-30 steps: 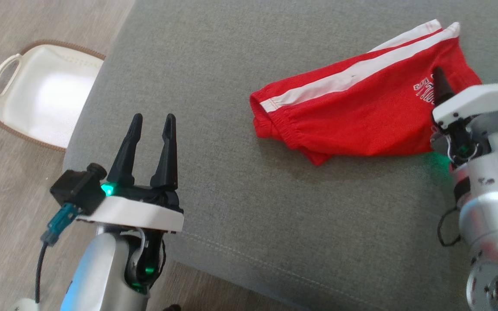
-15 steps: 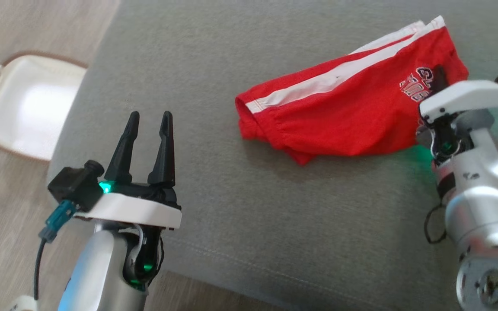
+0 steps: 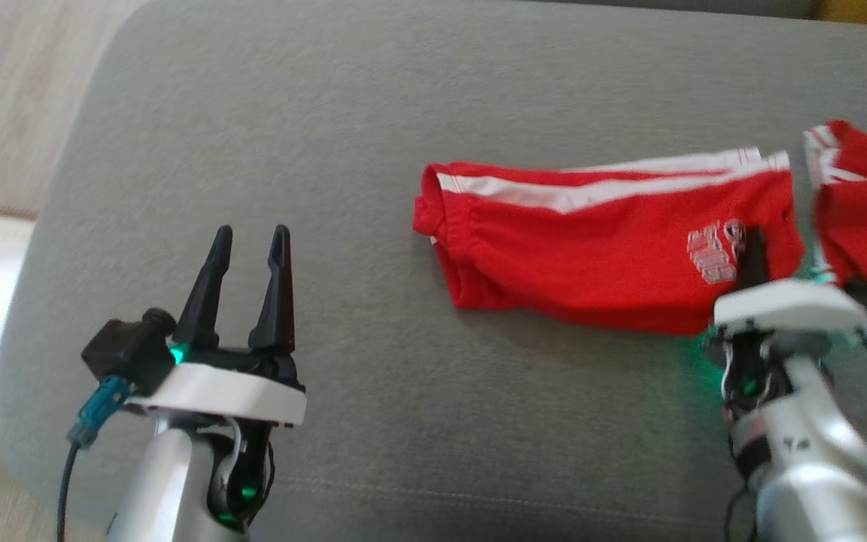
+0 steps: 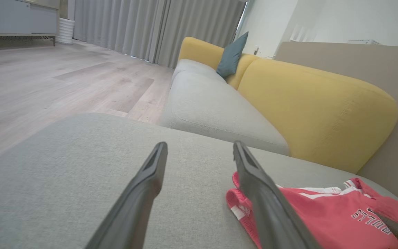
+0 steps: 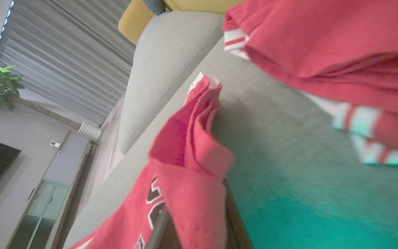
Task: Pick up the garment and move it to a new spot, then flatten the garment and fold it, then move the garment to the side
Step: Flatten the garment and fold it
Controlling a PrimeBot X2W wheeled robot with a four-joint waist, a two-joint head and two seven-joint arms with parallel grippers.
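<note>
A grey cushion (image 3: 328,113) seen from above, with red shorts (image 3: 591,256) lying across its right half. The shorts are folded lengthwise, white side stripes toward the cushion's back, and the gathered waistband (image 3: 441,226) points to the cushion's middle.

The right gripper (image 3: 753,252) is over the cushion's right front part. Its fingers (image 5: 159,224) are clenched on a fold of the shorts' leg end, just beside the white lettering (image 3: 716,252). The right wrist view shows red cloth bunched up between them. The left gripper (image 3: 250,233) hovers over the cushion's left front part, well apart from the shorts, its fingers spread and holding nothing.

A second piece of red cloth (image 3: 862,196) with striped trim lies at the cushion's far right, near the clenched fingers. Whether it belongs to the shorts or is a separate piece cannot be told.

Likely risks in the pick-up:
- The hold looks like a small pinch near one end. On lifting, the weight of the hanging shorts could pull the fold out and drop them.
- The fingers may have caught only the top layer. The shorts would then open and twist as they rise, making flattening harder.
- The second red piece is close enough to snag on the arm or be dragged along.
- With the left gripper so far off, nothing supports the waistband end, so it may trail and crumple across the cushion.
</note>
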